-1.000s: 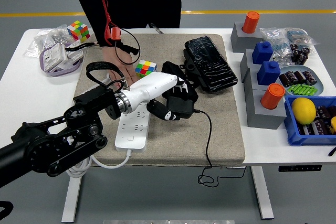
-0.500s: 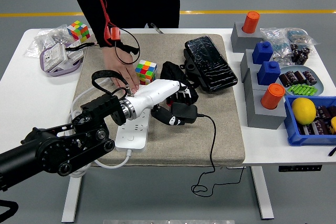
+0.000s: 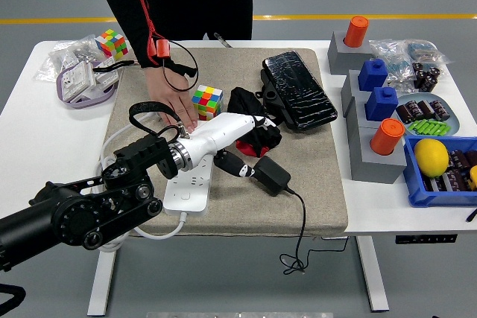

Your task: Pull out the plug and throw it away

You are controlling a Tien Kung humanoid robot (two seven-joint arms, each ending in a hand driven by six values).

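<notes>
black plug adapter (image 3: 271, 176) is being let go above the mat (image 3: 320, 199), clear of the white power strip (image 3: 188, 188); my left hand (image 3: 237, 160) is hovering beside it, fingers loosening, gripping nothing; pulling looks done, discarding is remaining.

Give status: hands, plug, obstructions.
Left hand beside black plug adapter, grip unclear. Adapter is above mat, off white power strip. Person's hand pins strip's far end. Right arm unseen.
</notes>
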